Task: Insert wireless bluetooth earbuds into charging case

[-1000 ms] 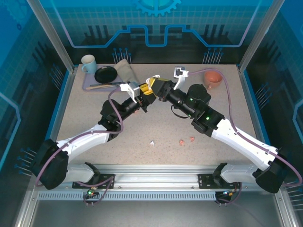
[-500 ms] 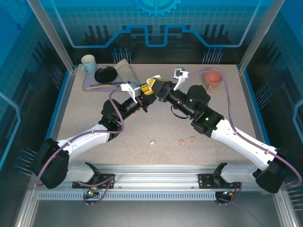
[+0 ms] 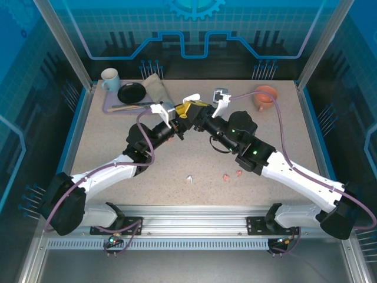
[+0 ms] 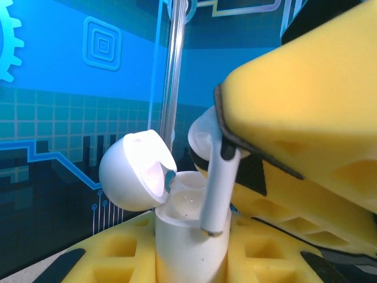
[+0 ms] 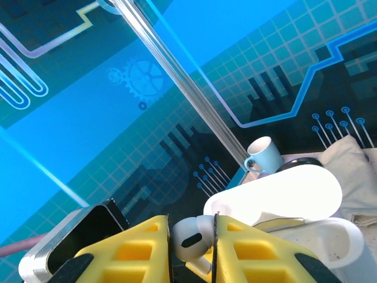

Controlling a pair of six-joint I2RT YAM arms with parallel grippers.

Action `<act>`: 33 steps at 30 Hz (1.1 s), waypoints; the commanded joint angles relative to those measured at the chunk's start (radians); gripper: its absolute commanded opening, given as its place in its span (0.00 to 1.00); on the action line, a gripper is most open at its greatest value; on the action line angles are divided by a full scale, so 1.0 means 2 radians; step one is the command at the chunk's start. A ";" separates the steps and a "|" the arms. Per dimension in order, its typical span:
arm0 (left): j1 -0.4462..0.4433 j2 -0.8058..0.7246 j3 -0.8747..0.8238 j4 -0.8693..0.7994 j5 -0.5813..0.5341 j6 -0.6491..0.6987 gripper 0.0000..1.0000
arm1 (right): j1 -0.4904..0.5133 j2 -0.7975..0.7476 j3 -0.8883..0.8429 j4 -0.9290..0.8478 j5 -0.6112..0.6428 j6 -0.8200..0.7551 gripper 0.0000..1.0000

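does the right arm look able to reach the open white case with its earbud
Likely yes: the white plastic charging case has its lid open, and the small white earbud sits stem-first at its mouth.

No words, brands or numbers are legible (the blue printed backdrop panels (image 3: pixel 118 35) carry only gear-and-circuit graphics).

This looks like a robotics lab cell: a speckled table (image 3: pixel 100 147) boxed in by aluminium posts (image 3: pixel 65 44) and blue walls (image 3: pixel 247 29) printed with gears and circuit traces. The left arm (image 3: pixel 106 174) and right arm (image 3: pixel 294 174) are bolted to the near rail (image 3: pixel 194 210).
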 commanded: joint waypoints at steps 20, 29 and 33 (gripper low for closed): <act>-0.005 0.015 0.016 0.014 -0.016 0.013 0.00 | 0.009 -0.006 0.045 -0.006 0.025 -0.010 0.19; -0.005 0.013 0.021 0.011 -0.015 0.016 0.00 | 0.004 -0.027 0.021 -0.021 0.052 -0.011 0.20; -0.005 0.011 0.021 0.008 -0.014 0.016 0.00 | 0.000 -0.028 0.015 -0.024 0.057 -0.009 0.19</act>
